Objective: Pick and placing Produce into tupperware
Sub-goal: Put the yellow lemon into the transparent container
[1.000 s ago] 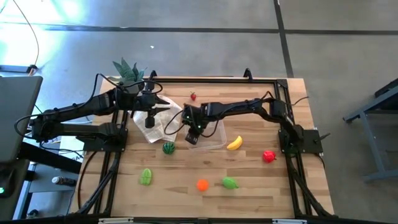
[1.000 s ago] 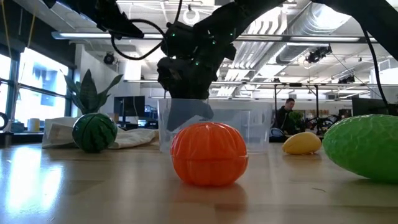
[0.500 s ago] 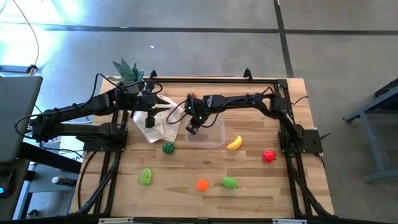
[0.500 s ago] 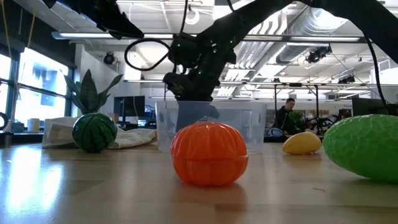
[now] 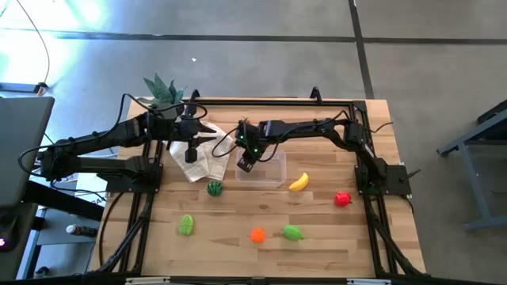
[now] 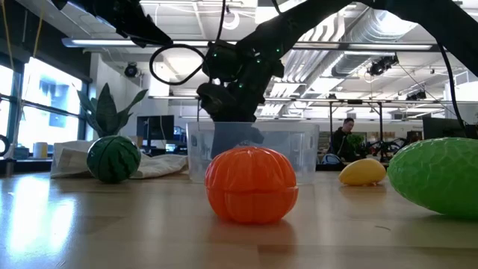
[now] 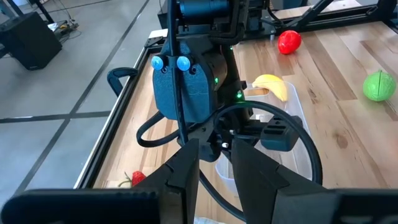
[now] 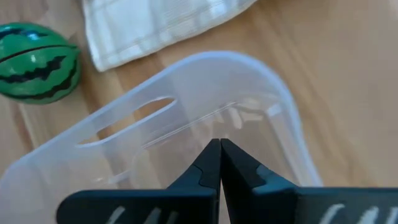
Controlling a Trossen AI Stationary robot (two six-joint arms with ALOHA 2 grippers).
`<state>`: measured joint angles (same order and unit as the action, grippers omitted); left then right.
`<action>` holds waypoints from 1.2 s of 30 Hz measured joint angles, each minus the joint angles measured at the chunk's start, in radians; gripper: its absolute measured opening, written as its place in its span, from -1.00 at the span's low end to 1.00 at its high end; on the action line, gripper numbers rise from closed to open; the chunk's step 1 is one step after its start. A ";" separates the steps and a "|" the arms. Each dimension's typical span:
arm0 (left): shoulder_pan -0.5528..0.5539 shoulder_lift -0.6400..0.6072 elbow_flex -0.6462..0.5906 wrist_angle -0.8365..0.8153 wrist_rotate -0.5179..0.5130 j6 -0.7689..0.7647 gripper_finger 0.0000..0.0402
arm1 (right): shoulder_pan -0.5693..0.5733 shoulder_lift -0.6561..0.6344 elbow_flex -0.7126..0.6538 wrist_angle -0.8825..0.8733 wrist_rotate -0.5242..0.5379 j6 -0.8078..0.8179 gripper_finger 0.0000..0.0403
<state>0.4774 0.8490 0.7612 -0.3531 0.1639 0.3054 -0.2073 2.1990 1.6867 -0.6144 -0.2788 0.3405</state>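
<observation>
The clear tupperware (image 5: 265, 168) stands flat on the table's middle; in the low view the tupperware (image 6: 287, 153) is behind the orange (image 6: 251, 184). My right gripper (image 5: 245, 161) is over its left end, shut; the right wrist view shows the shut right gripper (image 8: 219, 148) against the clear wall. My left gripper (image 5: 190, 152) hovers open above the white cloth (image 5: 204, 158). Toy produce lies loose: watermelon (image 5: 215, 188), banana (image 5: 299, 182), red fruit (image 5: 342, 199), orange (image 5: 257, 235), two green pieces (image 5: 293, 233) (image 5: 185, 225), strawberry (image 5: 245, 122). My right gripper reaches into the tupperware at its left end (image 8: 249, 115) with its two fingers shut, coming from above and pointing down. The tupperware stays level with its bottom on the table (image 6: 254, 179).
A leafy plant sits at the far left corner. A black frame rail (image 5: 253, 101) runs round the table. Bare wood (image 5: 230, 253) lies along the near edge, around the orange and green pieces. A person (image 6: 345, 138) sits in the room behind.
My right gripper moved toward the table's far edge and stayed shut, dragging the tupperware along the table. The tupperware slid farther away and turned from a skewed lie to square with the table edges. It has been still for the last half second.
</observation>
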 joint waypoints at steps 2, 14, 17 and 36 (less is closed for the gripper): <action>0.000 0.000 0.000 0.000 0.000 0.000 -0.57 | 0.000 0.000 0.000 0.000 -0.024 0.000 -1.00; 0.000 -0.019 0.000 -0.009 -0.006 0.012 -0.57 | 0.000 -0.128 0.000 -0.060 -0.068 -0.070 -1.00; 0.000 -0.055 0.000 -0.060 -0.019 0.012 -0.57 | 0.000 -0.207 0.001 -0.075 -0.051 -0.119 -1.00; 0.000 -0.362 -0.005 -0.204 -0.099 -0.044 -0.58 | 0.079 -0.583 -0.024 -0.363 0.264 -0.223 -1.00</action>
<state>0.4778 0.4872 0.7563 -0.5570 0.0647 0.2609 -0.1288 1.6158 1.6624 -0.9772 -0.0143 0.1173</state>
